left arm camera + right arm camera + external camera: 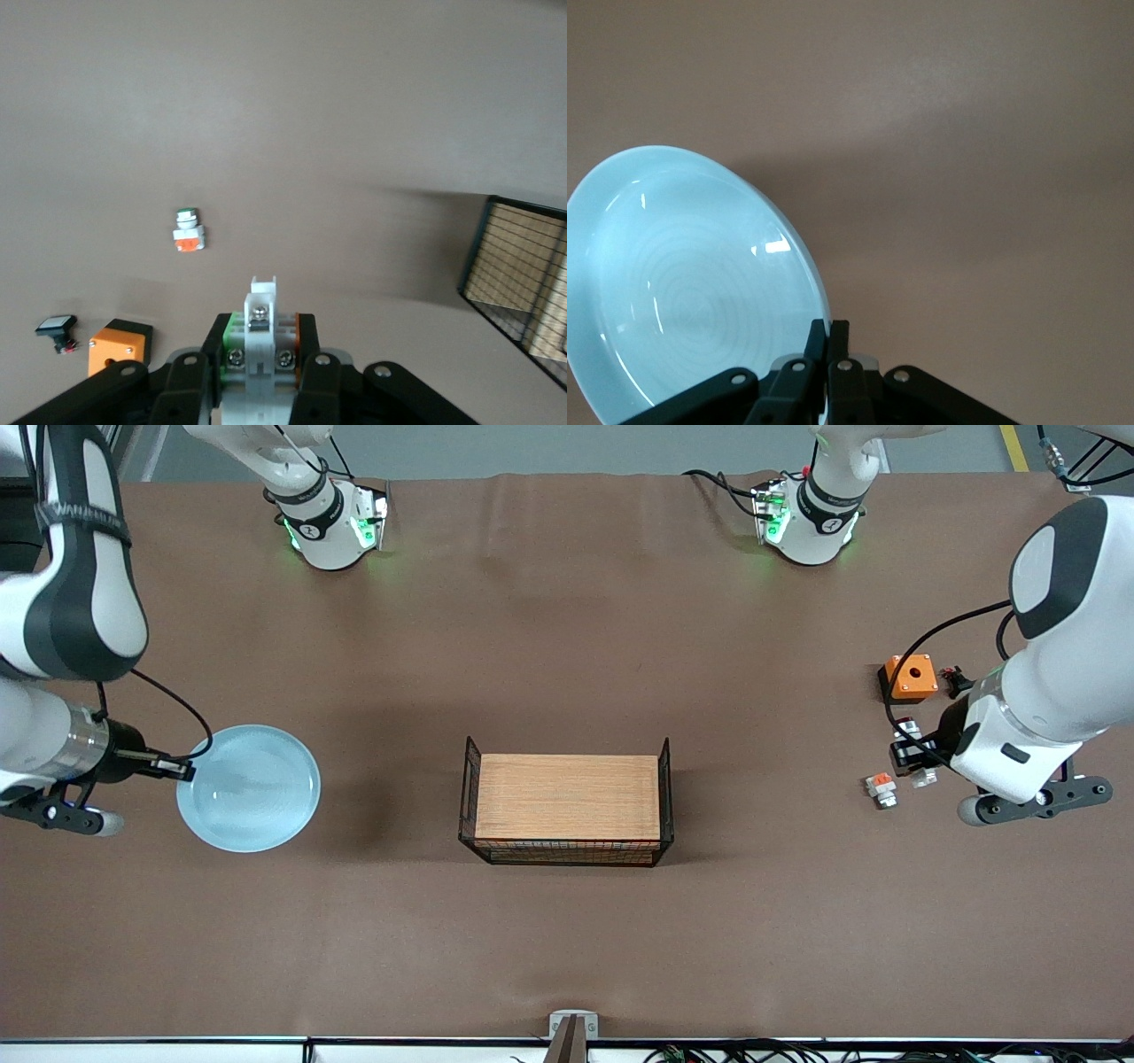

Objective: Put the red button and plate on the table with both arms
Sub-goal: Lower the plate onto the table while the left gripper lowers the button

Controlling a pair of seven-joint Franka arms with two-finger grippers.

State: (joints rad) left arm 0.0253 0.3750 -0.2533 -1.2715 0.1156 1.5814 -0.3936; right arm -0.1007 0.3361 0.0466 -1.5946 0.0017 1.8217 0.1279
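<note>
- Plate (249, 787): pale blue, round and shallow, held by its rim in the right tool (182, 770) over the right arm's end of the surface (567, 930). The right wrist view shows the tool's fingers (818, 347) pinched together on the rim, with the plate tilted away from them.
- Handling, as a judgement: the plate looks stiff and glossy, so probably slippery and breakable. An edge pinch carries all its weight out to one side, so it could swing or slide in the grip. A firm, deep bite on the raised rim and a gentle set-down seem wise.
- Red button (261, 341): a small white switch part, clamped in the left tool (262, 354) over the left arm's end of the surface. The left wrist view shows the fingers shut against its two sides, with its white end sticking out ahead. In the front view the tool's fingers hide only the middle of it.
- Handling, as a judgement: the button is light, hard plastic and small. It should not break, but it could twist in the grip or roll once released. The flat sides already held look like the best place.
- Nearby: a white-grey block with orange top (881, 788) and an orange box with a hole (911, 676) lie on the surface beside the left tool. A wire rack with a wooden top (567, 800) stands mid-surface, well apart from both tools.
</note>
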